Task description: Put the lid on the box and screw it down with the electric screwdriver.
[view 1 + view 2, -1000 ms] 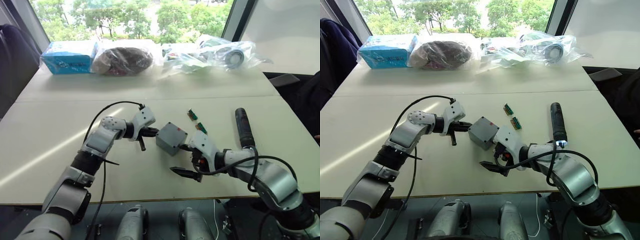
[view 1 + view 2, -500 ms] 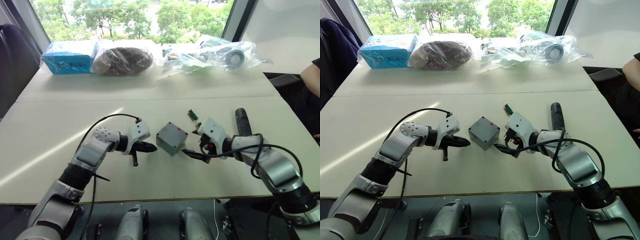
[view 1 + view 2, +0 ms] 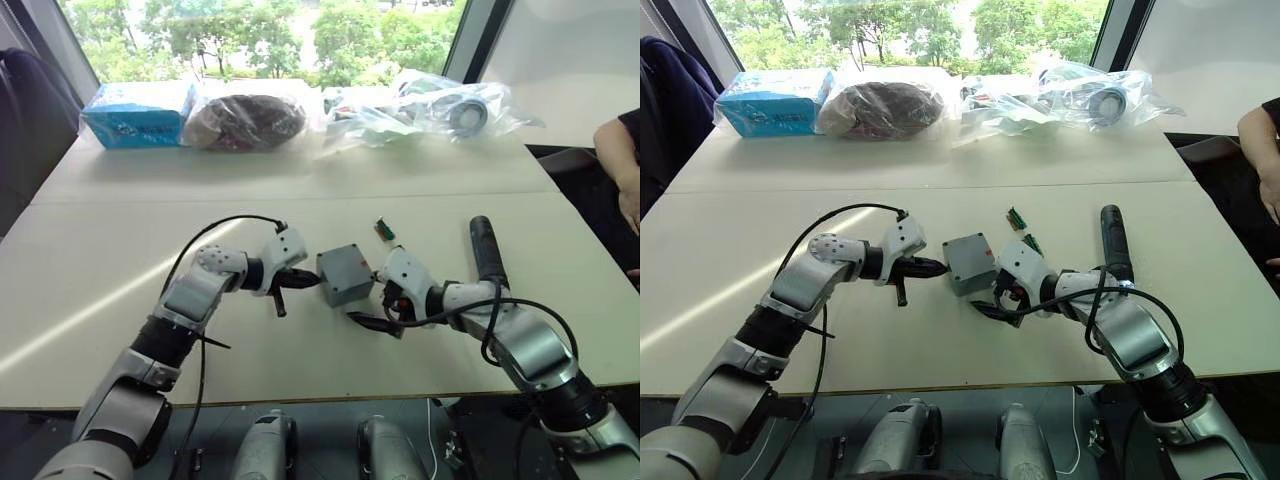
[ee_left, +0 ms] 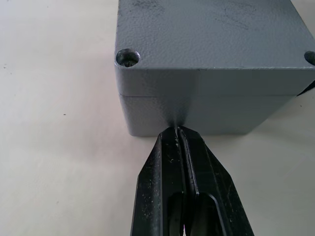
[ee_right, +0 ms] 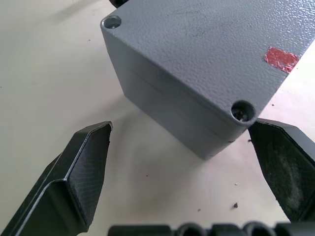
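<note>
Sitting on the table (image 3: 120,290) between both arms, the box (image 3: 343,274) wears its lid (image 4: 206,34). Left tool (image 4: 178,132), fingers pressed together, touches its side; right tool (image 5: 187,157) gapes wide around one corner. The electric screwdriver (image 3: 487,252) lies beyond the right arm.

Bright window backlight; sun streak across table (image 3: 90,310).

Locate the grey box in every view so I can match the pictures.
Left eye: box at table centre, between both grippers.
Right eye: same spot.
Left wrist: upper half, past the shut fingers.
Right wrist: upper right.
Shared landmark: red sticker on its lid.
</note>
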